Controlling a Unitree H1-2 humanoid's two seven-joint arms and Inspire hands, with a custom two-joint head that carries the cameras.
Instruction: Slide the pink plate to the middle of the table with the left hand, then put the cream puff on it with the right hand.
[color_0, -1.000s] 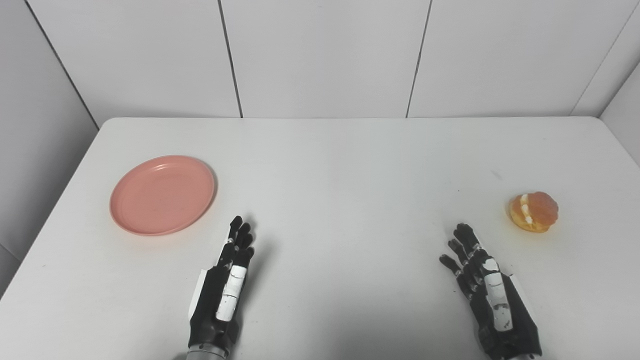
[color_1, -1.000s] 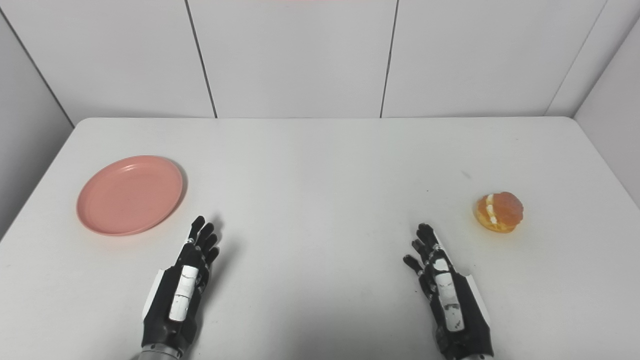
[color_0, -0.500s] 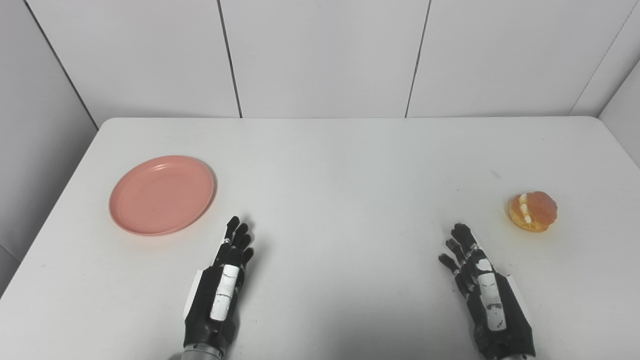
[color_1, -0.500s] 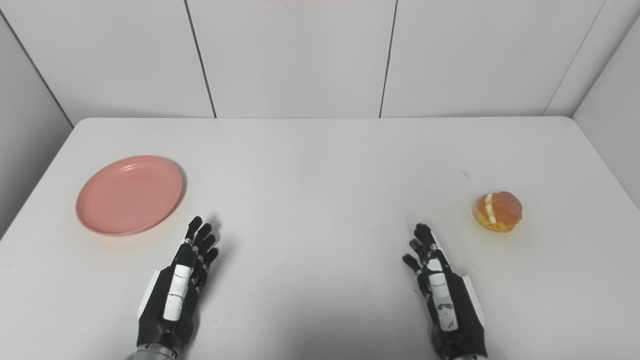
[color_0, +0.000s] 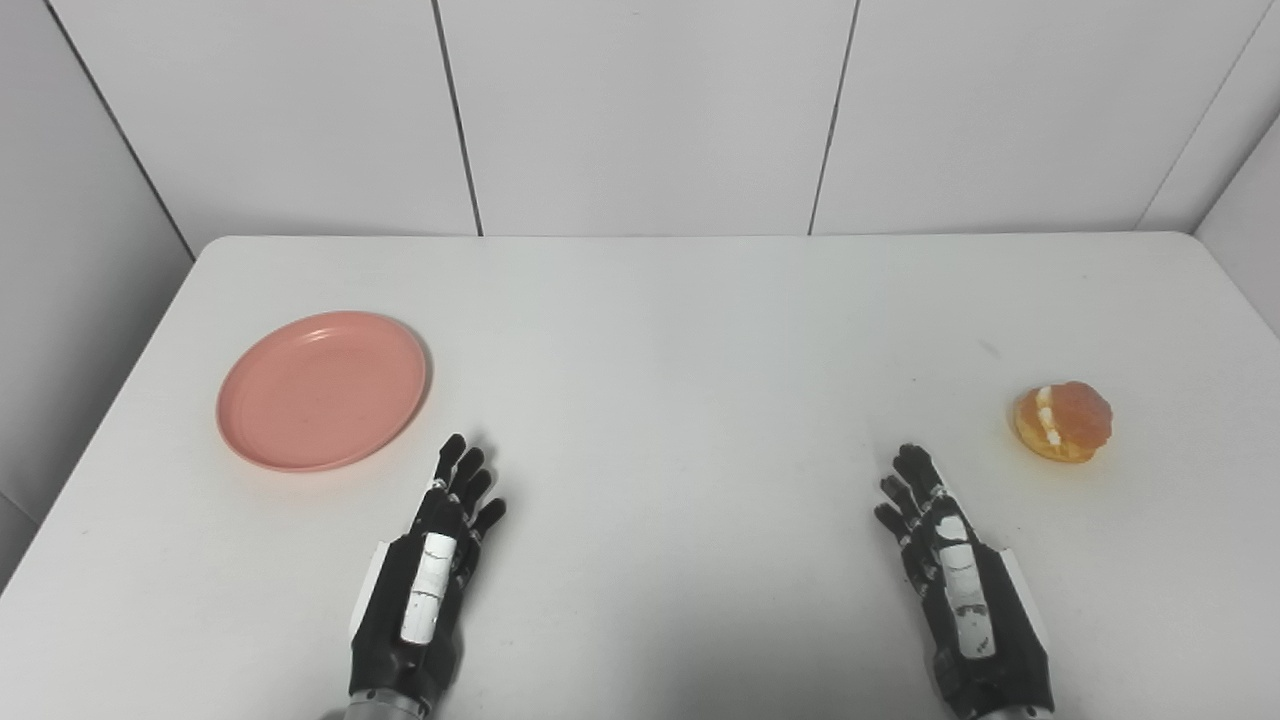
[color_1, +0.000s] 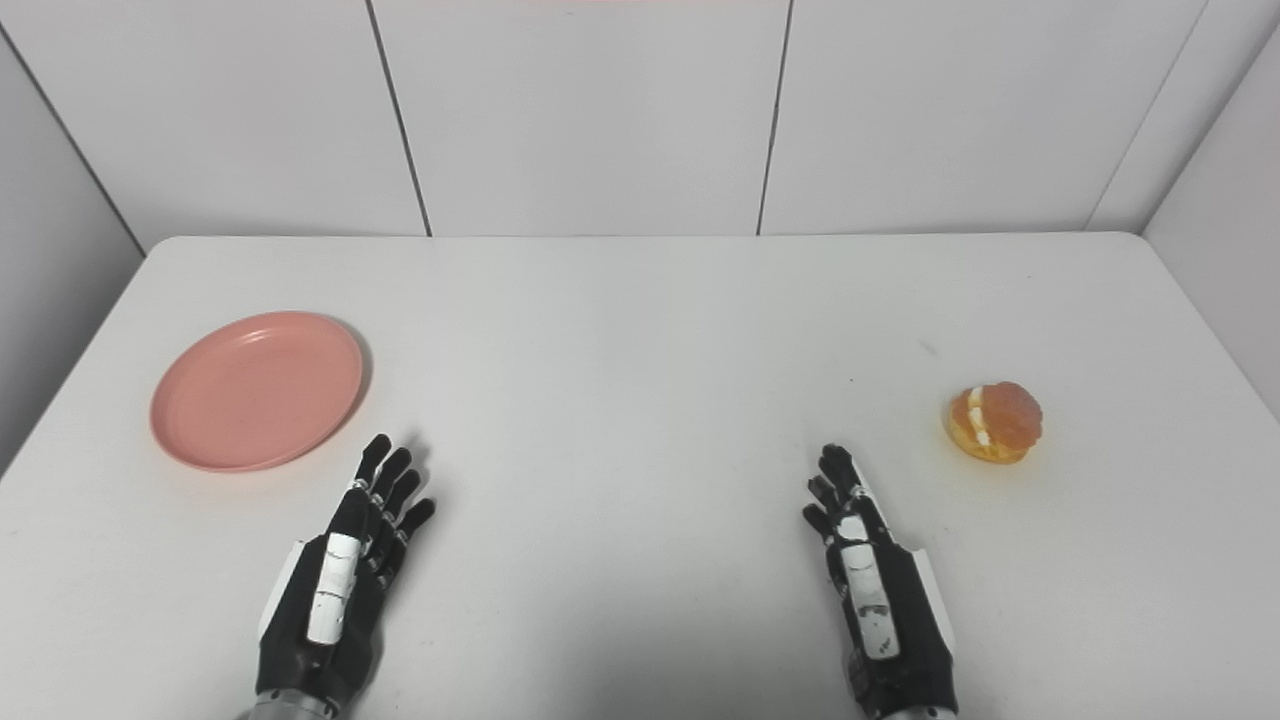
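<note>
Left hand (color_0: 425, 585): empty, fingers spread, near pink plate (color_0: 322, 389)
Right hand (color_0: 962, 590): empty, fingers spread
Cream puff (color_0: 1062, 421): right edge of worktop (color_0: 680, 330)

Left hand (color_0: 420, 590) near pink plate (color_0: 322, 389).

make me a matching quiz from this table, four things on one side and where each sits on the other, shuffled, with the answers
Things:
1. plate
2. cream puff
3. left hand
4. right hand

Places:
A. near edge, right of middle
B. far right of the table
C. left part of the table
D. near edge, just right of and nearer than the plate

Pairs: 1-C, 2-B, 3-D, 4-A
</note>
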